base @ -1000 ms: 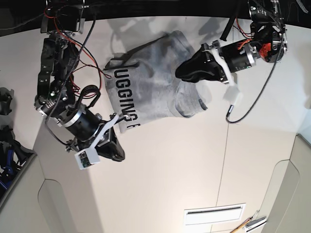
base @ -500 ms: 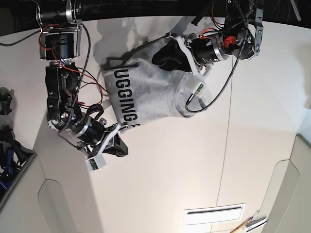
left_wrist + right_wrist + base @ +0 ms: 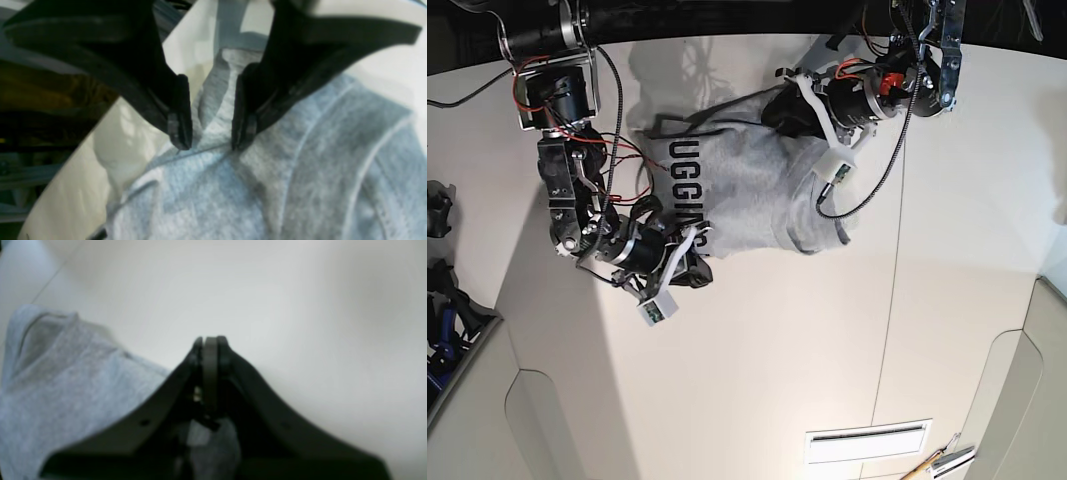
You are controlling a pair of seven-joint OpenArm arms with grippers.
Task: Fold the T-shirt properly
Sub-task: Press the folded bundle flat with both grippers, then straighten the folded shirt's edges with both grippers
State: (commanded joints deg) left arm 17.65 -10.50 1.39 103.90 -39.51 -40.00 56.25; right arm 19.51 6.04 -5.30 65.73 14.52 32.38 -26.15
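Observation:
The light grey T-shirt lies crumpled on the white table, lettering side up. My left gripper is at the shirt's far edge. In the left wrist view it is open, its fingertips set down either side of a ridge of grey cloth. My right gripper is at the shirt's near hem by the lettering. In the right wrist view it is shut, tips over bare table, with the shirt to its left and under its base. I see no cloth between the tips.
A white slotted plate and a pencil-like tool lie at the near right. Black gear stands off the table's left edge. A seam runs across the tabletop. Loose cables hang from both arms.
My left gripper shifted slightly near the shirt's far edge. My right gripper moved from bare table up to the near hem. The shirt has bunched slightly.

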